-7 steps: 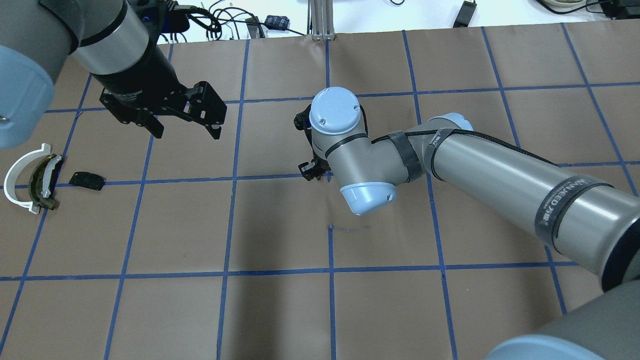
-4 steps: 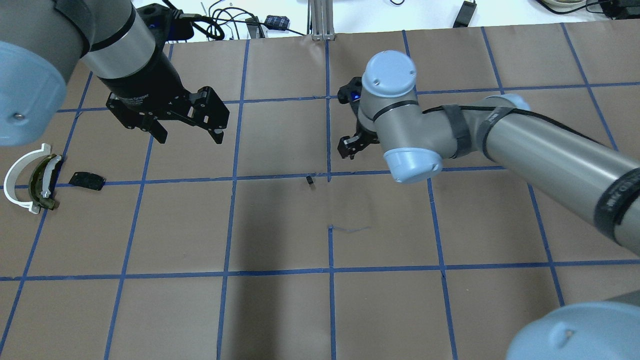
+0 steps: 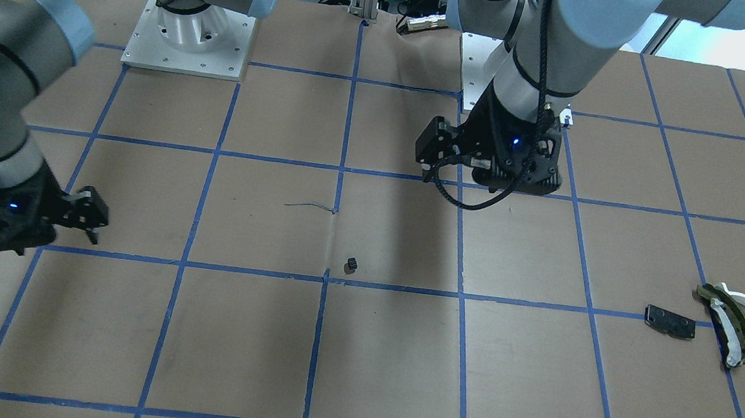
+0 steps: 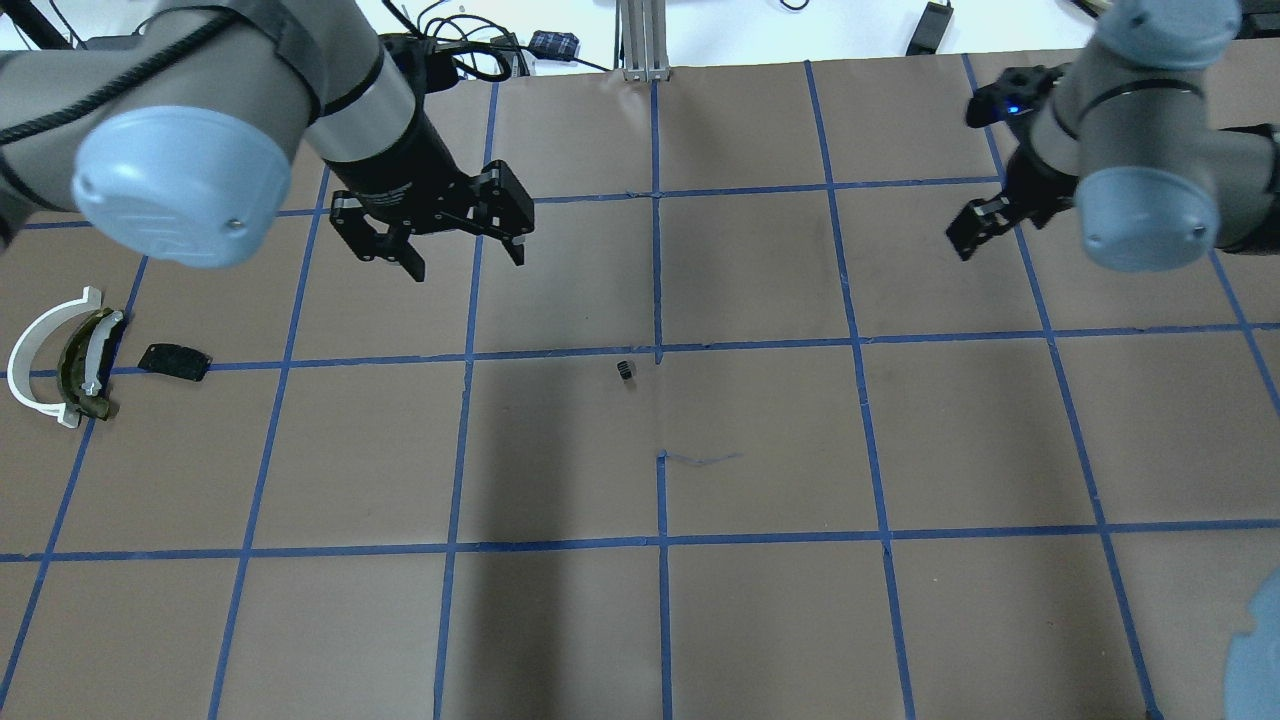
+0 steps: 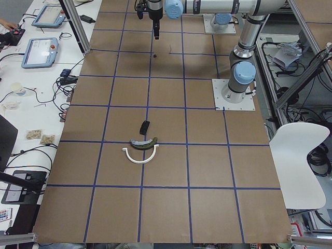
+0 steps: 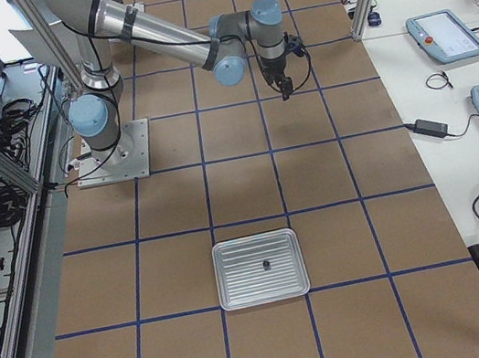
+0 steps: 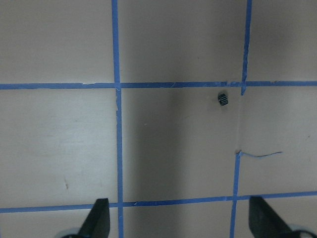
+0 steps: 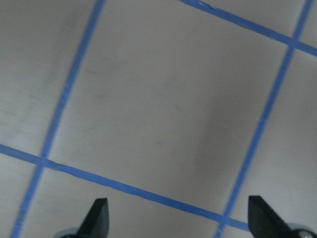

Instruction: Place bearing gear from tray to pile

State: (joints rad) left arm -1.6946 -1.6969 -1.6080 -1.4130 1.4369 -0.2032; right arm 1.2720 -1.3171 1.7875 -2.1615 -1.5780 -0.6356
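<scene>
The bearing gear [image 4: 626,370], a small black toothed cylinder, lies alone on the brown table paper by a blue tape crossing; it also shows in the front view [image 3: 351,264] and the left wrist view [image 7: 224,100]. My left gripper [image 4: 466,262] hangs open and empty behind and left of it. My right gripper [image 4: 975,232] is open and empty far to the right; its wrist view shows only bare paper between the fingers [image 8: 99,218]. The pile lies at the far left: a white half-ring arc [image 4: 35,355], an olive-and-black curved piece [image 4: 85,365] and a flat black plate [image 4: 174,360].
A ribbed metal tray [image 6: 241,294] with one small dark part in it [image 6: 266,264] shows only in the exterior right view. Cables and an aluminium post [image 4: 640,40] line the table's far edge. Blue tape lines grid the paper.
My right gripper let go of the gear on the table and drew far back to the right. My left arm swung right, toward the centre. The gear has stayed put since half a second ago.
</scene>
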